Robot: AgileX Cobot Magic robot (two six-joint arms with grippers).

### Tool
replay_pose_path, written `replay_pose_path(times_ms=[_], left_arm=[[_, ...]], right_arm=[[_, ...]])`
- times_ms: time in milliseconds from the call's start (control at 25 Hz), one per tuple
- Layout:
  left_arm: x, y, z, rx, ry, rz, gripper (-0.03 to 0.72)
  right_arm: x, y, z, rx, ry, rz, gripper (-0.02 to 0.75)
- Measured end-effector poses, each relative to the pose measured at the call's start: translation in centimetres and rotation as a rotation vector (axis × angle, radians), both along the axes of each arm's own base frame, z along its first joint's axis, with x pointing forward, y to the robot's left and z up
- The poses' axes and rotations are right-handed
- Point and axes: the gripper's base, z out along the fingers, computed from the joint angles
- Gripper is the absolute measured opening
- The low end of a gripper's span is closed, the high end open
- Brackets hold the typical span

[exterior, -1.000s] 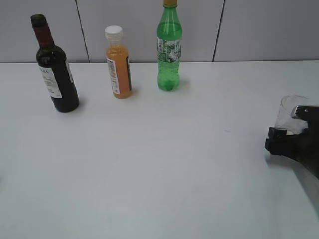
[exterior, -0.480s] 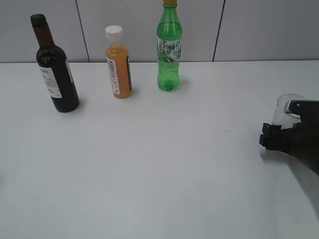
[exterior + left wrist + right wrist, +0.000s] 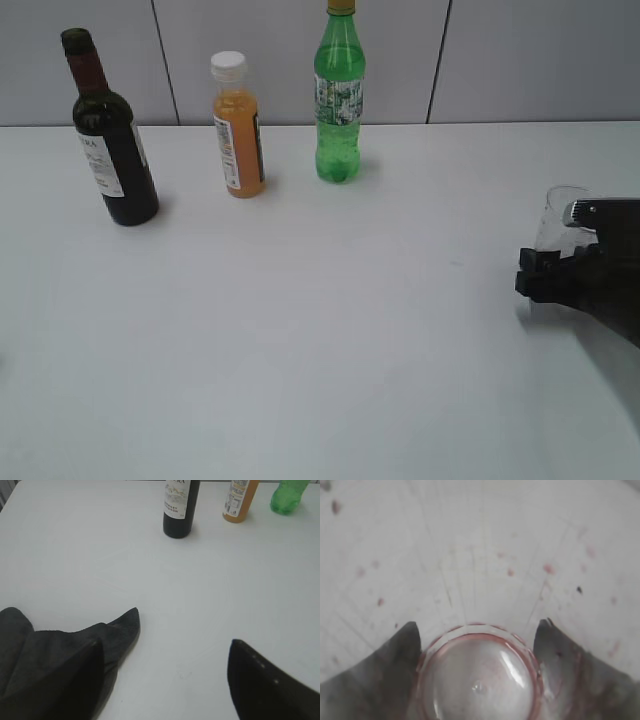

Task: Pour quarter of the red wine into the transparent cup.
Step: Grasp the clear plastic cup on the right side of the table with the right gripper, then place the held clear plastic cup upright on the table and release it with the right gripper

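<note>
One clear, tapered plastic cup (image 3: 556,222) stands upright near the bench's (image 3: 320,330) right edge, seemingly pinched by the right claw (image 3: 477,645); the left claw (image 3: 167,655) gapes apart.

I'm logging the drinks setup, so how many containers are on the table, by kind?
Wine bottle: 1
Orange juice bottle: 1
Green soda bottle: 1
Transparent cup: 1, between the right gripper fingers
Total: 4
</note>
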Motion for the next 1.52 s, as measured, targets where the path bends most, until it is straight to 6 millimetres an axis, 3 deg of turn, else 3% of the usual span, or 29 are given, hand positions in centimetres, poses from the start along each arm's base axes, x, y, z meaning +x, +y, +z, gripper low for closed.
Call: replay_pose_path(times_ms=[280,560,800,1120,1320,1520], left_arm=[[0.0,0.0,0.0,0.0,0.0,0.0,0.585],[0.0,0.0,0.0,0.0,0.0,0.0,0.585],[0.0,0.0,0.0,0.0,0.0,0.0,0.585],[0.0,0.0,0.0,0.0,0.0,0.0,0.585],[0.0,0.0,0.0,0.0,0.0,0.0,0.585],[0.0,0.0,0.0,0.0,0.0,0.0,0.585]], right_arm=[[0.0,2.7,3.9,-0.015,-0.151,0.342,0.551],[-0.6,6.8,5.0,-0.063,-0.233,0.955,0.551],[0.9,8.5,6.1,-0.068,-0.285,1.103,0.551],[1.1,14.5,3.3,0.005,-0.241,1.375,0.551],[2.4,17.7,2.7,0.04,-0.261,1.438,0.551],[3.9,19.7,1.4,0.092,-0.234,1.444,0.551]])
